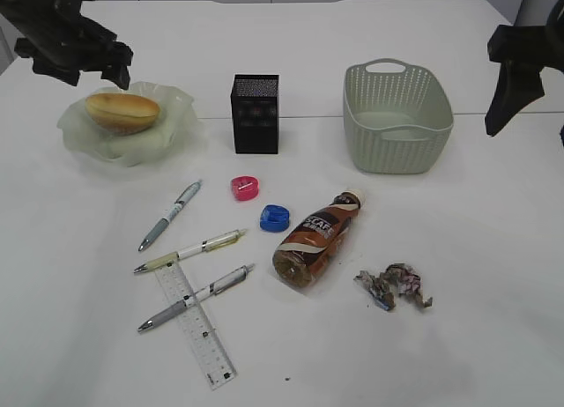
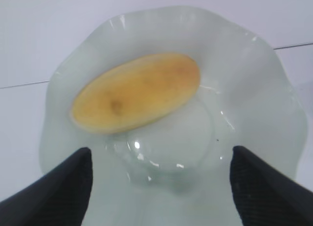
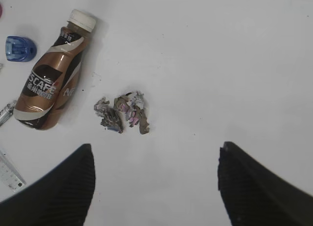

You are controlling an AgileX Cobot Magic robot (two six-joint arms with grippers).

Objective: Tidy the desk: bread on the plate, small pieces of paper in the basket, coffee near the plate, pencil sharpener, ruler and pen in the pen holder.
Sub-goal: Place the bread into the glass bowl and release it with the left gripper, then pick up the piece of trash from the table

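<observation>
1. Left end effector [image 1: 113, 72]: matte black, blocky, angular housing.
2. Left fingers [image 2: 54, 194]: black wedges with a finely dotted, textured surface.
3. Right end effector [image 1: 509, 81]: matte black, tapering downward.
4. Right fingers [image 3: 266, 187]: broad black wedges, plain finish; no markings legible.

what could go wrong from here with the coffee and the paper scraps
The coffee bottle lies on its side, so it may roll when gripped and knock the blue sharpener or the pens. The crumpled paper is in several loose bits close to the bottle; the right gripper, jaws open above, might catch only some.
</observation>
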